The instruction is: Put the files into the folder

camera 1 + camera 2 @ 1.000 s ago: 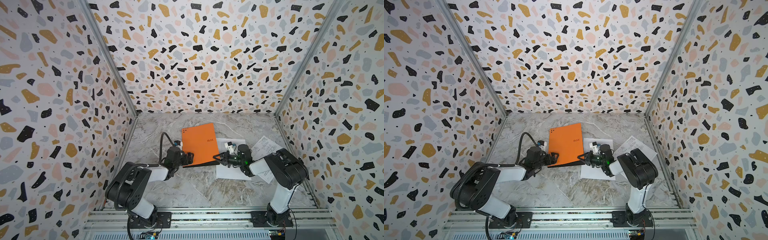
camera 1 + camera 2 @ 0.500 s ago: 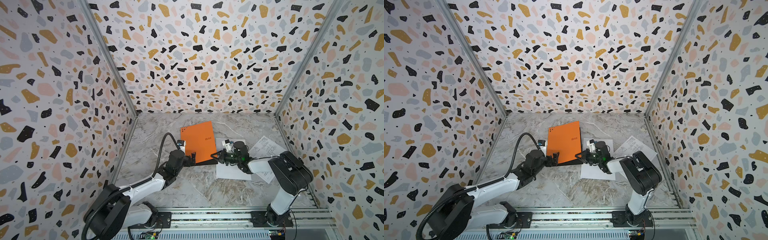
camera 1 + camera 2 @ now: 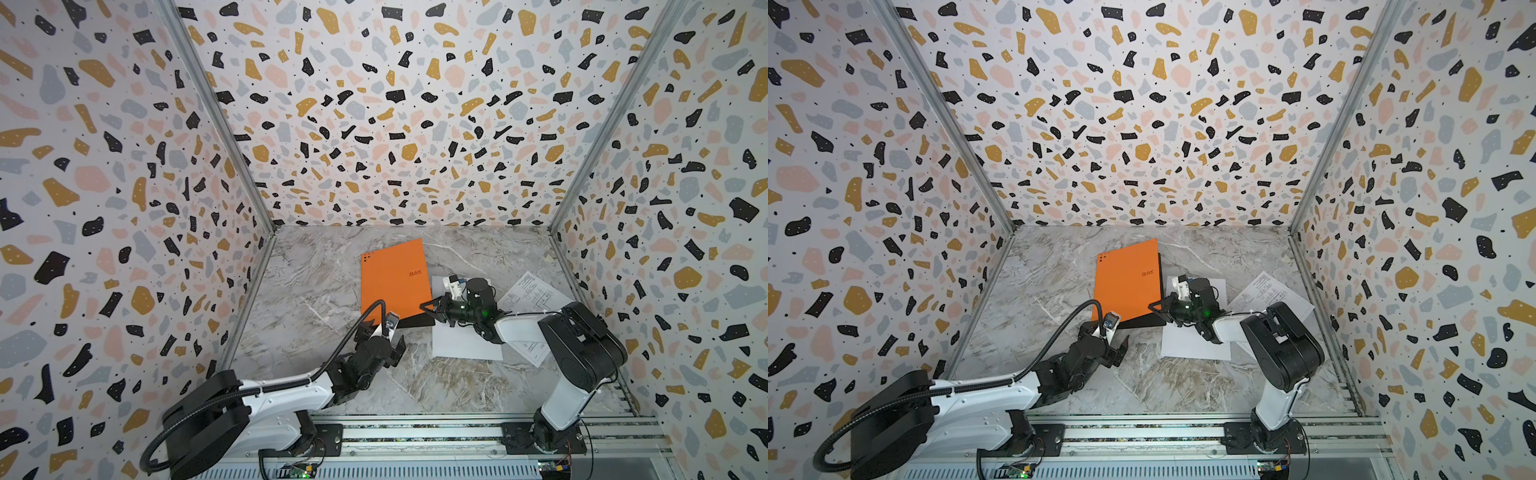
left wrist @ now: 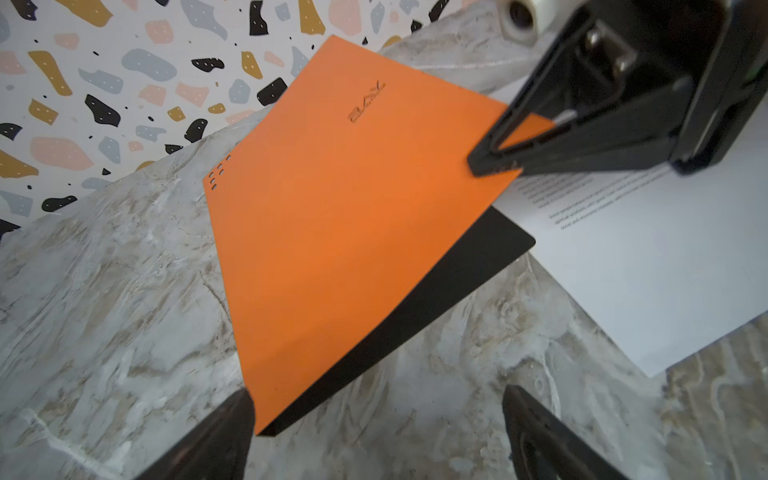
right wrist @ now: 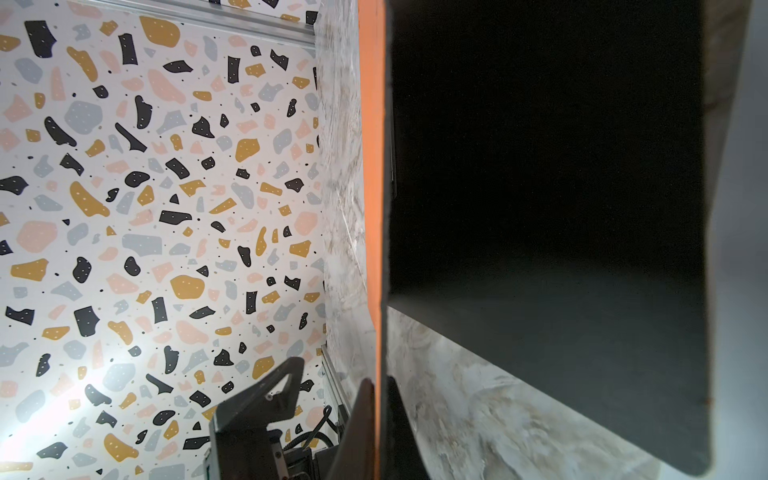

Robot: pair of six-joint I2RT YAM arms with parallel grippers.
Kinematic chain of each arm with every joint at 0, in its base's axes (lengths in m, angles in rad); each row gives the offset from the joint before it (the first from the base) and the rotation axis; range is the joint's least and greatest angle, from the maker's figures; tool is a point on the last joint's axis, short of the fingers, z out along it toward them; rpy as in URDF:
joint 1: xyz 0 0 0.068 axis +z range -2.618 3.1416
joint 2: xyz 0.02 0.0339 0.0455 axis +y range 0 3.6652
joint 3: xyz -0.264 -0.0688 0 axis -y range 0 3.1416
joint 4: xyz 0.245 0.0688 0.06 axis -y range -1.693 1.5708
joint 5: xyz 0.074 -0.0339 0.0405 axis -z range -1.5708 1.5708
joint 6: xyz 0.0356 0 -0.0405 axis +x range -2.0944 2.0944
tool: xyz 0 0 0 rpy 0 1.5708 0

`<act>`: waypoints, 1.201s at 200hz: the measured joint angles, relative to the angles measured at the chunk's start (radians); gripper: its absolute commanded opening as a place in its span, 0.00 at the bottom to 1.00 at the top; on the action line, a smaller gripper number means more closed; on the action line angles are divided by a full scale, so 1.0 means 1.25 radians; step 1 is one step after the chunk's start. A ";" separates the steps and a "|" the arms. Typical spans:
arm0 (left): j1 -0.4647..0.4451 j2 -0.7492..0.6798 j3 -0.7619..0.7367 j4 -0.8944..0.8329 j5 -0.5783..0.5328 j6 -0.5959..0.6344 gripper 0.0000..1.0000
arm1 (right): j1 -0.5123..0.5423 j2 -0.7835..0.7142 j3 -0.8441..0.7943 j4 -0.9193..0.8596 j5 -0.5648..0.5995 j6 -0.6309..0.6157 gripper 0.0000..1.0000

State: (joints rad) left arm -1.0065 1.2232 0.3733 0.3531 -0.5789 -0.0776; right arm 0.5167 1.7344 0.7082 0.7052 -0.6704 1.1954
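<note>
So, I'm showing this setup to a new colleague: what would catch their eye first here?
The bright orange folder sits mid-scene, its cover raised off the black inside by the right gripper, jaws shut on its right edge. Next, the left gripper, jaws wide open, hovers just in front of the folder's near edge. Two white sheets, the text sheet and the drawing sheet, lie to the folder's right, outside it.

left fingers [image 4: 208, 436] spread wide, right fingers [image 4: 582, 160] pinched shut

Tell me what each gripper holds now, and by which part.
The right gripper pinches the folder by the near corner of its orange cover. The left gripper is open and holds nothing.
</note>
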 measured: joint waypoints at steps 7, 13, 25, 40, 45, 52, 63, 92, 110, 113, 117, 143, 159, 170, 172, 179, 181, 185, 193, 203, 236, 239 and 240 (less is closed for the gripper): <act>-0.013 0.025 0.010 0.000 -0.017 0.013 0.90 | 0.000 -0.003 0.000 -0.003 0.000 0.001 0.06; -0.023 0.044 0.019 0.000 -0.032 0.026 0.90 | 0.000 -0.005 0.000 -0.006 0.000 0.002 0.07; -0.049 0.083 0.045 0.003 -0.063 0.055 0.89 | -0.001 -0.011 0.000 -0.014 -0.001 0.004 0.06; -0.065 0.111 0.067 0.012 -0.088 0.082 0.88 | -0.002 -0.017 0.000 -0.020 -0.004 0.006 0.06; -0.068 0.118 0.072 0.016 -0.094 0.091 0.88 | -0.003 -0.019 0.000 -0.021 -0.005 0.007 0.07; -0.070 0.125 0.078 0.020 -0.102 0.101 0.87 | -0.004 -0.022 0.000 -0.024 -0.007 0.009 0.07; -0.070 0.132 0.080 0.028 -0.113 0.113 0.86 | -0.005 -0.027 0.000 -0.027 -0.010 0.013 0.07; -0.070 0.153 0.080 0.049 -0.132 0.142 0.81 | -0.007 -0.038 0.000 -0.024 -0.019 0.034 0.08; -0.070 0.179 0.083 0.065 -0.141 0.156 0.78 | -0.007 -0.043 0.000 -0.016 -0.026 0.049 0.08; -0.070 0.186 0.084 0.067 -0.145 0.157 0.77 | -0.007 -0.045 0.000 -0.015 -0.027 0.051 0.08; -0.070 0.193 0.087 0.069 -0.149 0.159 0.77 | -0.007 -0.047 0.000 -0.015 -0.029 0.053 0.08; -0.070 0.247 0.113 0.089 -0.172 0.178 0.73 | -0.007 -0.062 0.000 -0.013 -0.035 0.064 0.09; -0.070 0.275 0.134 0.101 -0.180 0.186 0.71 | -0.007 -0.067 0.000 -0.012 -0.037 0.070 0.09; -0.070 0.291 0.146 0.113 -0.192 0.189 0.70 | -0.007 -0.068 0.000 -0.009 -0.038 0.073 0.09; -0.070 0.293 0.147 0.114 -0.193 0.190 0.70 | -0.007 -0.068 0.000 -0.009 -0.039 0.074 0.09; -0.070 0.303 0.153 0.121 -0.205 0.191 0.68 | -0.007 -0.068 0.000 -0.008 -0.039 0.077 0.09; -0.070 0.304 0.154 0.121 -0.207 0.192 0.68 | -0.007 -0.068 0.000 -0.008 -0.039 0.077 0.09; -0.070 0.308 0.156 0.123 -0.214 0.192 0.67 | -0.007 -0.069 0.000 -0.008 -0.039 0.078 0.09; -0.070 0.316 0.157 0.131 -0.228 0.193 0.65 | -0.007 -0.070 0.000 -0.008 -0.039 0.079 0.09; -0.070 0.320 0.157 0.136 -0.242 0.192 0.61 | -0.007 -0.073 -0.001 -0.008 -0.038 0.081 0.09; -0.070 0.321 0.157 0.176 -0.269 0.190 0.50 | -0.007 -0.079 -0.005 -0.002 -0.039 0.088 0.09; -0.070 0.322 0.157 0.178 -0.272 0.190 0.49 | -0.007 -0.079 -0.005 -0.002 -0.039 0.089 0.09; -0.070 0.323 0.157 0.181 -0.273 0.190 0.49 | -0.007 -0.079 -0.005 -0.002 -0.039 0.089 0.09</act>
State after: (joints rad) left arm -1.0939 1.6264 0.5694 0.5789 -0.9203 0.1600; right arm 0.5079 1.6360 0.7017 0.7029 -0.7197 1.3067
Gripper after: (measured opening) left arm 0.526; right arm 0.091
